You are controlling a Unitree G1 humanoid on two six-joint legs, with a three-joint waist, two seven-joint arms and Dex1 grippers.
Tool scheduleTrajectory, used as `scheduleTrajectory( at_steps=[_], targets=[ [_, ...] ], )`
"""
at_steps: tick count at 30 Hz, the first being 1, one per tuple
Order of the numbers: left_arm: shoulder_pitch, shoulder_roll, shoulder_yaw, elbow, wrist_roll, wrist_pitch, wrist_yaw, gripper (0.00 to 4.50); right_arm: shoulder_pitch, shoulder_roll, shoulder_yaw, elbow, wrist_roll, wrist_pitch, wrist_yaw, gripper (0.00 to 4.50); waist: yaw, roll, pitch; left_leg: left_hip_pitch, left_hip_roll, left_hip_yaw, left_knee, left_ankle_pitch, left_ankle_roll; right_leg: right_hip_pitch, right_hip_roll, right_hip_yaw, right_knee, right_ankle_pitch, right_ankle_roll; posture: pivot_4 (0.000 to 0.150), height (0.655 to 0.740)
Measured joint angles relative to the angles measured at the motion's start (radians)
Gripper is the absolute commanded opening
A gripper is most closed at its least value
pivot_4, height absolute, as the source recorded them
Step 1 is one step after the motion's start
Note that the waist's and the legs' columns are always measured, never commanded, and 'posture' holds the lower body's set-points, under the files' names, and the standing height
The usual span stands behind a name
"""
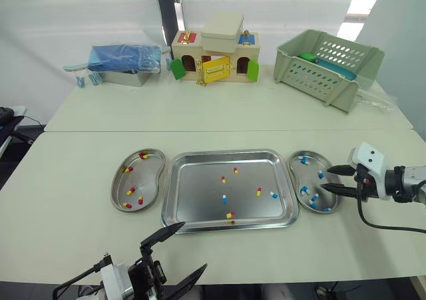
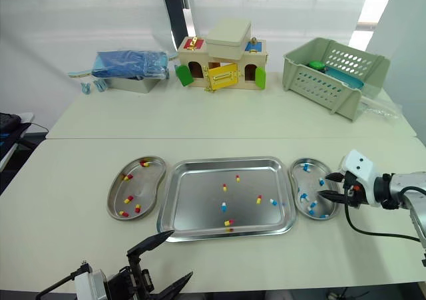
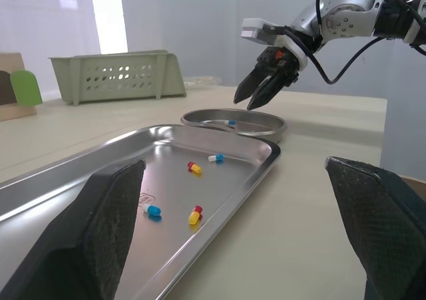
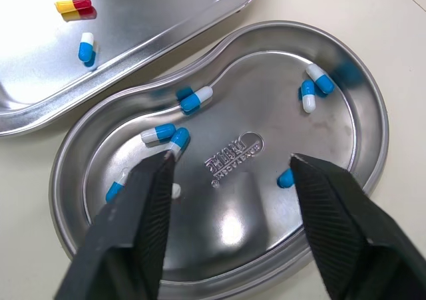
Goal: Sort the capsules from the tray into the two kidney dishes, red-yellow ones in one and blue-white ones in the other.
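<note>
The right end effector (image 1: 327,179) hangs over the right-hand steel kidney dish (image 4: 319,140), black fingers apart and empty, with blue-white capsules (image 4: 197,99) lying beneath it. It is likely between picks. The next move calls for drawing back while the left end effector reaches into the rectangular steel tray (image 1: 200,187) for a capsule (image 1: 273,195) — small, on slick metal. The left end effector (image 1: 193,245), fingers also spread, sits near the tray's front edge.

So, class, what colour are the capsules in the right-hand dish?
Blue-and-white capsules, clearest in right wrist view.

Lab-like room: white tables (image 1: 200,107), steel tray (image 1: 200,210), backdrop curtain (image 1: 80,14).
</note>
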Motion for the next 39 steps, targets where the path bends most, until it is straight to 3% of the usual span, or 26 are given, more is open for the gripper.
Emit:
scheduleTrajectory(
  at_steps=[2,5,13,16,23,29,39],
  targets=[
    [-0.001,0.005,0.023,0.000,-0.002,0.013,0.016,4.50,0.008,0.000,-0.028,0.000,0.025,-0.004,0.001,4.47,0.000,0.000,0.000,0.000,0.000,0.000,0.000,0.000,0.000,0.000,0.000,0.000,0.000,0.000,0.000,0.150,0.7400],
    [-0.021,0.035,0.075,-0.007,-0.024,0.069,0.053,4.50,0.026,0.001,-0.085,0.016,0.061,-0.037,0.018,4.47,0.001,0.000,0.000,0.000,0.000,-0.001,0.001,0.000,0.000,0.001,0.000,-0.001,0.000,0.000,0.000,0.150,0.7400],
    [-0.171,0.307,0.402,0.001,-0.225,0.475,0.209,4.50,0.093,0.002,-0.264,0.144,0.117,-0.200,0.081,4.47,0.000,0.000,0.000,0.001,0.000,-0.002,0.004,0.000,0.000,0.003,0.000,-0.002,0.001,0.000,0.001,0.150,0.7400],
    [-0.227,0.456,0.482,0.165,-0.229,0.626,0.166,4.50,0.119,-0.001,-0.276,0.208,0.125,-0.257,0.122,4.47,-0.006,0.001,0.000,0.001,0.001,-0.003,0.004,0.000,0.001,0.002,0.002,-0.002,0.002,0.000,0.000,0.150,0.7400],
    [-0.419,0.617,0.529,0.516,-0.089,0.683,0.068,4.50,0.118,-0.039,-0.269,0.425,0.072,-0.403,0.178,4.47,-0.024,0.002,0.000,0.001,0.001,-0.002,0.003,0.000,0.000,0.001,0.002,-0.001,0.002,0.000,0.000,0.150,0.7400],
    [-0.497,0.634,0.534,0.673,0.009,0.673,-0.011,4.50,0.112,-0.040,-0.242,0.508,0.058,-0.460,0.201,4.47,-0.032,0.003,0.001,0.000,0.001,-0.001,0.003,0.000,0.000,-0.001,0.002,-0.001,0.003,0.000,0.000,0.150,0.7400],
    [-0.534,0.634,0.534,0.692,0.082,0.723,-0.046,4.50,0.135,-0.040,-0.242,0.509,0.060,-0.479,0.213,4.47,-0.033,0.003,0.001,0.000,0.001,-0.001,0.003,0.000,0.000,-0.001,0.002,-0.001,0.003,0.000,0.001,0.150,0.7400]
  ],
)
